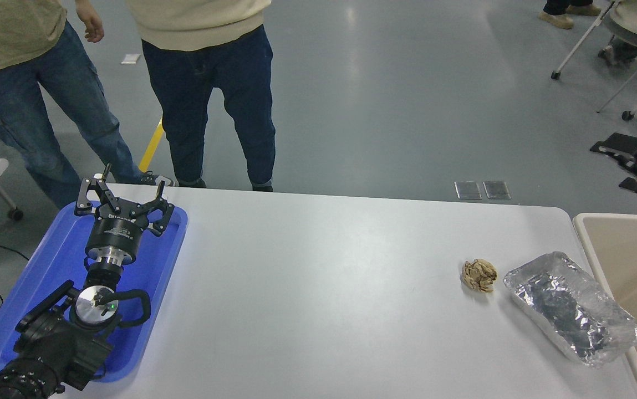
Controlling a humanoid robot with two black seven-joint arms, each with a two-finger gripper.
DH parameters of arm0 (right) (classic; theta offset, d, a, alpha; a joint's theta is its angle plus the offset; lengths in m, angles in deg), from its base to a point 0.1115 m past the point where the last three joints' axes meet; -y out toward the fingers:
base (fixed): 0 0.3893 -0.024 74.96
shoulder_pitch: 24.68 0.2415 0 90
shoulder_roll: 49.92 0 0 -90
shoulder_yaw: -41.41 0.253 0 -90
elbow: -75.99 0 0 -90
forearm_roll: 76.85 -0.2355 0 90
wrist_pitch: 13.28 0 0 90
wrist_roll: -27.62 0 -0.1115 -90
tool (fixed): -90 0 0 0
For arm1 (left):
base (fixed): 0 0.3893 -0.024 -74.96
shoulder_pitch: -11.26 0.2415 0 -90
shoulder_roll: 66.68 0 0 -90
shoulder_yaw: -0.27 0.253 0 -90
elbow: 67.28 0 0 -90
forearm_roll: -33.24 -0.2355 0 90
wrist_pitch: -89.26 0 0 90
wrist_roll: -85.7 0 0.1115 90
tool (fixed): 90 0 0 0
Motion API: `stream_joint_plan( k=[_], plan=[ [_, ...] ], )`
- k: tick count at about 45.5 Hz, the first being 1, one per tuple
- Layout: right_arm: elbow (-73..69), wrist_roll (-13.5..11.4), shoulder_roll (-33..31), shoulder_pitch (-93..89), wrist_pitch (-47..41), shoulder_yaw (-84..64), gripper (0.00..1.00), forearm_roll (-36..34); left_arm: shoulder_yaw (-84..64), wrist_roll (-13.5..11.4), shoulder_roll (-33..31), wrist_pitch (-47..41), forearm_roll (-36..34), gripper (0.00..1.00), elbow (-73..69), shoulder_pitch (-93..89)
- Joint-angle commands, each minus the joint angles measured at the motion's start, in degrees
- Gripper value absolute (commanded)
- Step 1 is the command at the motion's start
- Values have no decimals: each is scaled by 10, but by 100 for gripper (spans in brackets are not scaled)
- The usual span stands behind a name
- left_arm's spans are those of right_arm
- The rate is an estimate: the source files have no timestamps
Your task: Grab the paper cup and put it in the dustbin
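One left arm comes in from the seven o'clock corner and lies over one blue tray (46, 277). Its left gripper (124, 194) hangs above the tray's far end with its black fingers (86, 198) spread apart and nothing between them.

One white table (324, 288) fills the near half of the view. At about four o'clock on it lies one crinkled foil container (572, 308), set at a slant with its near end close to the table's right edge. Just beside it, toward nine o'clock from its far end but not touching, sits one crumpled brown paper ball (479, 275).

One beige dustbin (623, 252) stands off the table's right edge at three o'clock, only partly in view; its pale rim runs alongside the table edge. No paper cup shows on the table, in the tray or in the part of the dustbin that is seen.

Above the dustbin's far corner, at about two o'clock, the right gripper (623, 160) enters from the right edge, over the floor. Its black fingers (620, 144) stand apart, with nothing held between them.

Beyond the table, at eleven o'clock, two people (213, 83) stand on the grey floor, seen from the waist down. At one o'clock stands a chair (623, 50) on wheels.
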Motion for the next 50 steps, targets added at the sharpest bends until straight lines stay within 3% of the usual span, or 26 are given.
stream_joint_plan(
  k=[1,10,22,32,50],
  plan=[
    [-80,3,58,197,-1,-255,100,31,0,0,0,1,0,100,0,1],
    [-210,3,147,355,-2,-401,100,28,0,0,0,1,0,100,0,1],
    [-305,2,226,465,-96,-424,100,13,-1,0,1,0,0,100,0,2],
    [-327,1,284,535,-244,-424,100,-101,-1,0,1,0,0,100,0,2],
    [-335,2,349,560,-342,-427,100,-253,-1,0,1,0,0,100,-1,2]
  ],
)
